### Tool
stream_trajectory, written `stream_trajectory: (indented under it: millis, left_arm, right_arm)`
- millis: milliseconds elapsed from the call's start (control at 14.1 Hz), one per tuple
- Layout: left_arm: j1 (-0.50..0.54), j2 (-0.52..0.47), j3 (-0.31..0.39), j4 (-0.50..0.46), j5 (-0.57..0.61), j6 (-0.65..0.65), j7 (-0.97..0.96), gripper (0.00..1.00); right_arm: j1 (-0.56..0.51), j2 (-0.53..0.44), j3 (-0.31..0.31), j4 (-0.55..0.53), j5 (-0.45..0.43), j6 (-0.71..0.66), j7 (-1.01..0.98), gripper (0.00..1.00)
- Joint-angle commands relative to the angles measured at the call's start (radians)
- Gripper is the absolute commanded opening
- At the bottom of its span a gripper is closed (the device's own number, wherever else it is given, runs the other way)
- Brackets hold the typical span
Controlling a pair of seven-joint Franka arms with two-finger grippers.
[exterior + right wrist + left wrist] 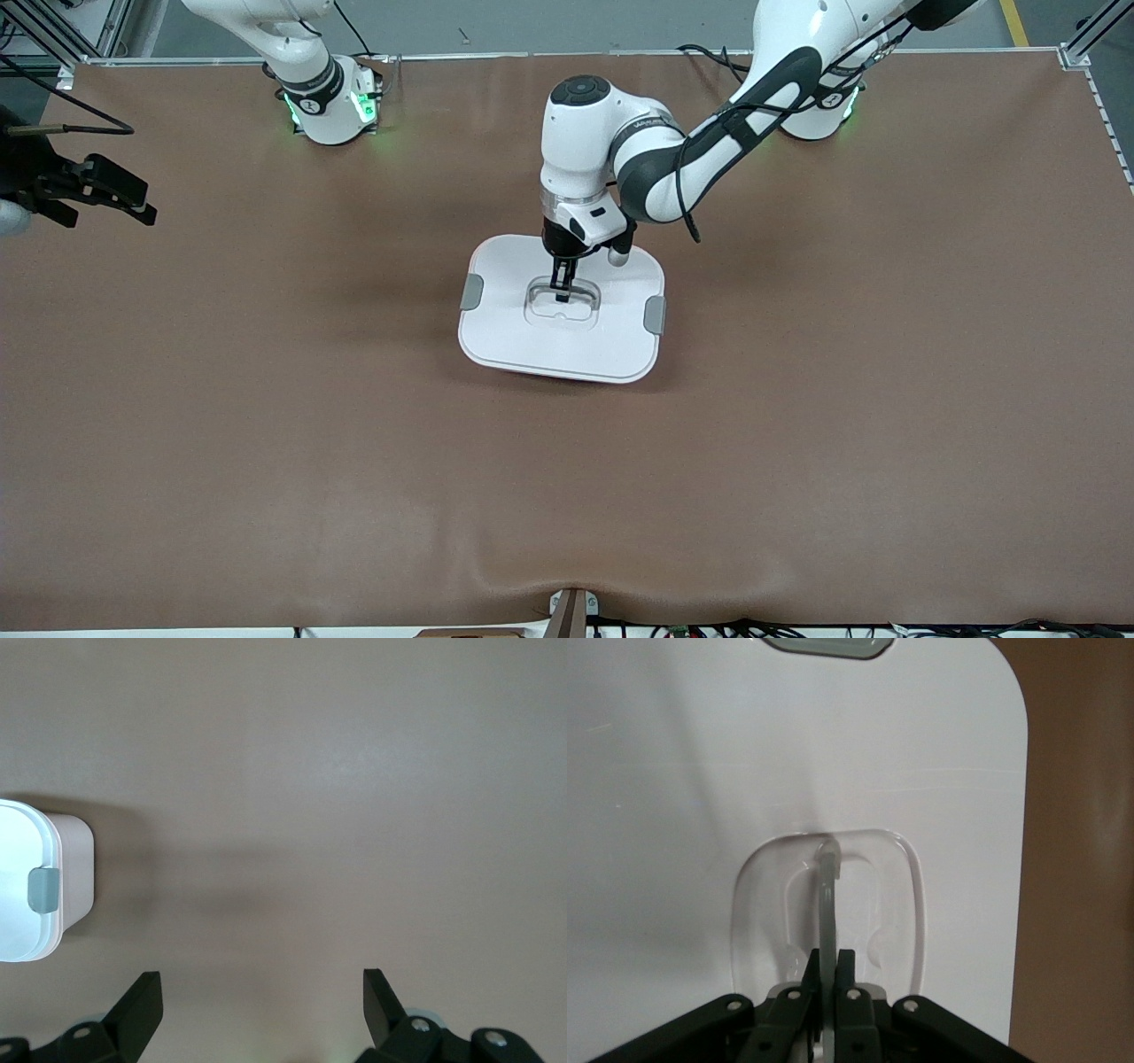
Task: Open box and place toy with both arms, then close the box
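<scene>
The box (567,341) stands in the middle of the table with its white lid on and a grey clip (472,291) at each end. My left gripper (562,291) is down on the lid and shut on the upright clear handle (828,895); in the left wrist view the gripper (830,961) pinches the handle's thin bar. My right gripper (133,206) hangs open and empty over the table at the right arm's end, well away from the box. The right wrist view shows this gripper (263,992) and the box's white wall (78,873). The toy is out of view.
The brown mat (797,443) covers the whole table. The two arm bases (330,106) stand along the edge farthest from the front camera. A small bracket (571,611) and cables sit at the nearest edge.
</scene>
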Motion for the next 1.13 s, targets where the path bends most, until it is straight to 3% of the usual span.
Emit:
stream_trajectory:
  millis: [0,637,1061]
  left_arm:
    - [-0.04,0.02,0.006,0.029,0.073,-0.028,-0.284,0.0]
    - [-0.051,0.031,0.013,0.028,0.075,-0.031,-0.286,0.01]
    - [-0.118,0.019,0.085,0.029,0.075,-0.069,-0.327,0.04]
  right_arm:
    - [-0.002,0.008,0.002,0.022,0.001,-0.01,0.016,1.0]
    - [-0.006,0.008,0.002,0.021,-0.008,-0.019,0.005,1.0]
    - [-0.008,0.008,-0.001,0.021,-0.029,-0.045,0.013,1.0]
